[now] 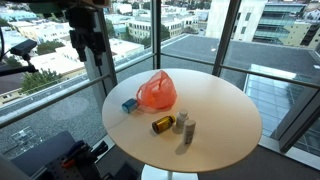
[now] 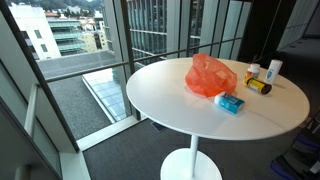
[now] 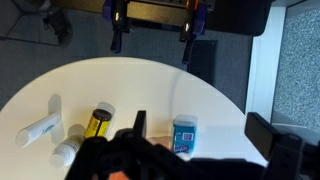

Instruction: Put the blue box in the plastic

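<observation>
The blue box (image 1: pixel 128 105) lies on the round white table (image 1: pixel 220 110), just beside the orange plastic bag (image 1: pixel 157 91). Both also show in an exterior view, the box (image 2: pixel 230 103) in front of the bag (image 2: pixel 211 76). In the wrist view the blue box (image 3: pixel 184 135) lies between my two dark fingers. My gripper (image 3: pixel 202 130) is open and empty. It hangs high above the table's edge (image 1: pixel 88 40), well clear of the box. The bag is mostly hidden in the wrist view.
A yellow bottle (image 1: pixel 162 124) lies on the table next to two white bottles (image 1: pixel 184 124); they also show in the wrist view (image 3: pixel 98 120). Glass walls with dark frames (image 1: pixel 150 30) surround the table. The floor lies far below the table's edge.
</observation>
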### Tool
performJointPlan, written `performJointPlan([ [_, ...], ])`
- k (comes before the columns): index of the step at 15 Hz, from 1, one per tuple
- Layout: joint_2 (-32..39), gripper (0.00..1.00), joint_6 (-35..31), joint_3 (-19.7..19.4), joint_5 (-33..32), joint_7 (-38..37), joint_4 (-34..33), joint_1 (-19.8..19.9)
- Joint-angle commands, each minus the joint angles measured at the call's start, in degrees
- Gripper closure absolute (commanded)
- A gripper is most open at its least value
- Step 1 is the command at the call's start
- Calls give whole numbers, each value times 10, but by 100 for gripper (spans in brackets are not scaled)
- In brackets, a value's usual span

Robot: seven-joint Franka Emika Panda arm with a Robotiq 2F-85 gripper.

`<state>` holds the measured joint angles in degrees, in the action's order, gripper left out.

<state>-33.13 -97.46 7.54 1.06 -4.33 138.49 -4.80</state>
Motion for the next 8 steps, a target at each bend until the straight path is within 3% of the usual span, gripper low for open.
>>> performJointPlan([
  [1,43,0,-28,7,1,-29,-29,1],
  [8,132,0,-129,2,-2,-33,-33,2],
])
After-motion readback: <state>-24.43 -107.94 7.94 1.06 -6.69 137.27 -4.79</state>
